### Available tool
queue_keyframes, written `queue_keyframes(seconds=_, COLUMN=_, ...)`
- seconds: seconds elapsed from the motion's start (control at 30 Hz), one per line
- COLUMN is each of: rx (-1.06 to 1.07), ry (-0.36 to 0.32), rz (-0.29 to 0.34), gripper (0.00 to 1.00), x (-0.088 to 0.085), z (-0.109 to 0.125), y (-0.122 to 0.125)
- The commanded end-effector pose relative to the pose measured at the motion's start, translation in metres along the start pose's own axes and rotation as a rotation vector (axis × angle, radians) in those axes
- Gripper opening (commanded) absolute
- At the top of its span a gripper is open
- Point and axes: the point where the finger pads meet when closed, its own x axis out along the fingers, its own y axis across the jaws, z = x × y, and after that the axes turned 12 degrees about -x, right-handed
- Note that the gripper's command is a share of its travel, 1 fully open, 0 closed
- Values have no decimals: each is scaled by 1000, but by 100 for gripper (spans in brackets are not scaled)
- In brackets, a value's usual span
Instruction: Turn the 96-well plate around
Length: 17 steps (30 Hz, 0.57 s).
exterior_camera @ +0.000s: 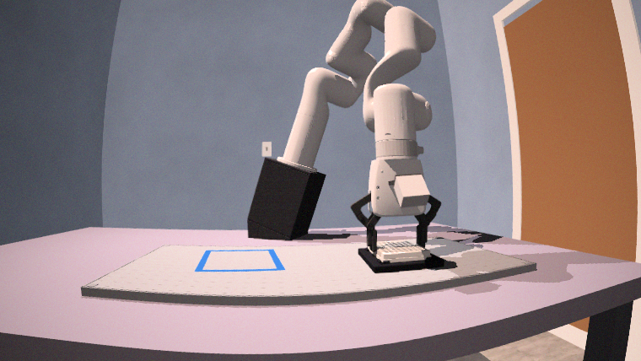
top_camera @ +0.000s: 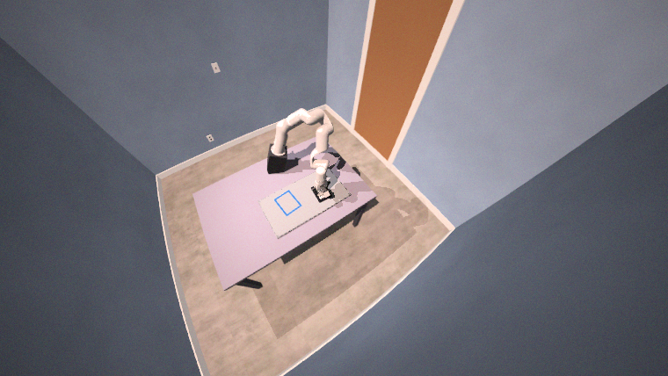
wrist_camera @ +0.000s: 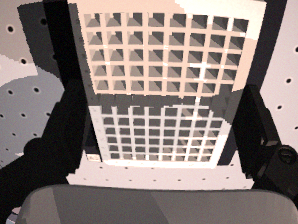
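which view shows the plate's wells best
The wrist view: the 96-well plate fills the frame and its grid of wells can be told apart. The exterior view shows it only side-on, low in the black nest between the fingers. In the top view it is a tiny patch under the gripper.

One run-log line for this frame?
gripper: open, straddling plate | 96-well plate: in nest N1 | B1 outline: unused

You're looking at a smooth, glossy off-white arm (exterior_camera: 314, 121) of rounded tubular links — above the gripper (exterior_camera: 395, 244), a pale boxy wrist housing; its fingers (exterior_camera: 370, 233) are black, angular.
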Motion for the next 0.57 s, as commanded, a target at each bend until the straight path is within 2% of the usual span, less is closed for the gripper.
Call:
queue_keyframes(seconds=0.0, rx=0, ry=3, rz=0, gripper=100, x=-1, z=-1, y=0)
queue_keyframes(seconds=0.2, rx=0, ry=3, rz=0, gripper=100, x=-1, z=-1, y=0)
queue_keyframes(seconds=0.47, rx=0, ry=3, rz=0, gripper=100, x=-22, z=-1, y=0)
queue_keyframes(seconds=0.53, rx=0, ry=3, rz=0, gripper=100, x=-22, z=-1, y=0)
